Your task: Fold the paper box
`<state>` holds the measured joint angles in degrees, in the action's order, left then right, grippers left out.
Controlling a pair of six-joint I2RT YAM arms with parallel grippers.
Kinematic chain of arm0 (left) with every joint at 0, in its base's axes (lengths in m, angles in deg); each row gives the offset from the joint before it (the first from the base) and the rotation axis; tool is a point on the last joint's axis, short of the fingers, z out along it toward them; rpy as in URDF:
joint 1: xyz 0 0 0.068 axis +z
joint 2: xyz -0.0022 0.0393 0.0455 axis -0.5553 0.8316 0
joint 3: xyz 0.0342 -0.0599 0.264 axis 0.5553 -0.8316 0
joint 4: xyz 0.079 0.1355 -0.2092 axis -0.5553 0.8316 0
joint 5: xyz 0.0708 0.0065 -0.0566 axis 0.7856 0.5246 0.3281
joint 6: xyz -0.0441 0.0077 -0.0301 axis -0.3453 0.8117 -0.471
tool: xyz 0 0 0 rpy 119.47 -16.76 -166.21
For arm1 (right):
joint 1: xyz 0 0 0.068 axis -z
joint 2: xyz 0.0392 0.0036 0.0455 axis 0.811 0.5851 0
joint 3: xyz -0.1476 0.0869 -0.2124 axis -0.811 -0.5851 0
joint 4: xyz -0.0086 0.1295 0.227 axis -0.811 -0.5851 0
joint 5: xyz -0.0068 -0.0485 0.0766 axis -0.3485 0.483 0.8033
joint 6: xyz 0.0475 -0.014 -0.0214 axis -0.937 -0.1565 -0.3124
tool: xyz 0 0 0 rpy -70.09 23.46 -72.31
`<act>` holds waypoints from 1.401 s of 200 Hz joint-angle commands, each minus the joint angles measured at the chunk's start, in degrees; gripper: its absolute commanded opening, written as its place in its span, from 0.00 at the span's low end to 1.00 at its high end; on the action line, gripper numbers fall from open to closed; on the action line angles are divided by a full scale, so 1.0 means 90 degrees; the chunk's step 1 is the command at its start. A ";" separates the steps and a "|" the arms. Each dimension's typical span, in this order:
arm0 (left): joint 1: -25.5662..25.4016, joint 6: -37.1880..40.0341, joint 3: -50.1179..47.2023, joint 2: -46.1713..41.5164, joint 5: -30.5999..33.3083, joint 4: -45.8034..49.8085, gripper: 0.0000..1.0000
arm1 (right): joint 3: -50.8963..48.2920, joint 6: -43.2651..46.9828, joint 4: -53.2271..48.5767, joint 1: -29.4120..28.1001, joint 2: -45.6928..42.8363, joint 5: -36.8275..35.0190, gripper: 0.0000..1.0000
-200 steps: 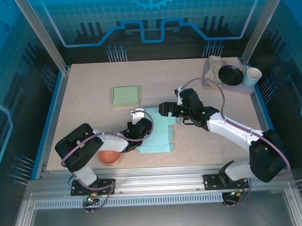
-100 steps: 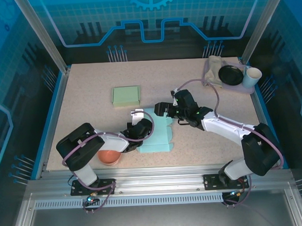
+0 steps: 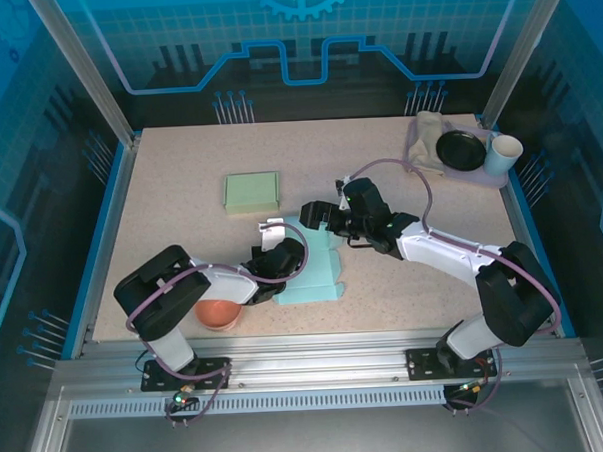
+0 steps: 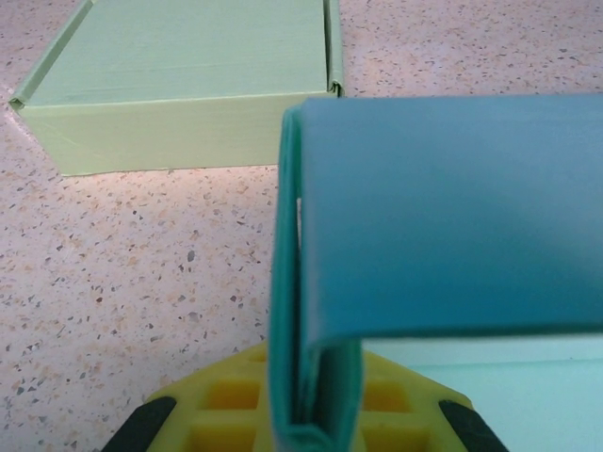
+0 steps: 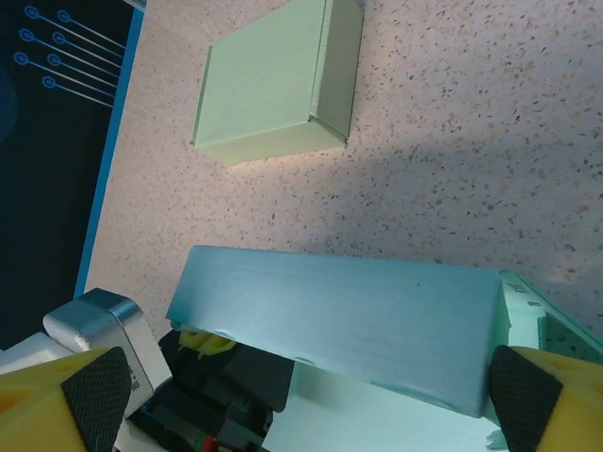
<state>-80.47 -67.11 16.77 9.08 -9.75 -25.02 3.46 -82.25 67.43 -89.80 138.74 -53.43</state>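
Note:
The teal paper box (image 3: pixel 319 273) lies partly folded on the table in front of the arms. My left gripper (image 3: pixel 283 257) is shut on its left side wall, and the doubled teal wall (image 4: pixel 316 377) stands pinched between the yellow fingers (image 4: pixel 231 405). My right gripper (image 3: pixel 318 217) hangs open at the box's far edge. In the right wrist view the raised far flap (image 5: pixel 339 315) spans the gap between the wide-apart pads (image 5: pixel 94 395), with the left gripper (image 5: pixel 212 372) just beneath it.
A finished pale green box (image 3: pixel 252 191) sits behind the teal one. A terracotta bowl (image 3: pixel 217 314) rests by the left arm's elbow. At the back right stand a tray (image 3: pixel 500 180), a black plate (image 3: pixel 461 150), a light blue cup (image 3: pixel 503 154) and a cloth (image 3: pixel 427 130).
My right gripper has slid left along the box's far edge, and the far flap now stands raised. The left gripper has kept its grip and place.

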 commanded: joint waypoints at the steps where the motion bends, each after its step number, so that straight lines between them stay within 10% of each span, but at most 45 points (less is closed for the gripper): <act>1: -0.0144 -0.0161 0.0295 0.0040 0.0028 -0.0043 0.07 | 0.0051 0.0024 -0.0320 -0.0124 -0.0206 0.0097 1.00; 60: -0.0139 -0.0378 0.0186 -0.0083 0.0263 0.0116 0.07 | -0.0144 0.0858 -0.1590 -0.0142 -0.1501 -0.1692 1.00; 149: -0.0139 -0.0656 0.0264 -0.0119 0.0362 0.0408 0.07 | -0.0369 -0.0150 -0.0350 -0.0446 -0.0687 -0.0538 1.00; 280: -0.0139 -0.0595 0.0109 -0.0249 0.0332 0.0338 0.08 | -0.0065 0.0193 -0.0511 -0.0310 -0.0020 -0.1651 1.00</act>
<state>-81.52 -71.48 17.75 8.81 -8.39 -21.72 1.23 -82.14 64.15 -92.78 137.27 -66.35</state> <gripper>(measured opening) 0.099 0.997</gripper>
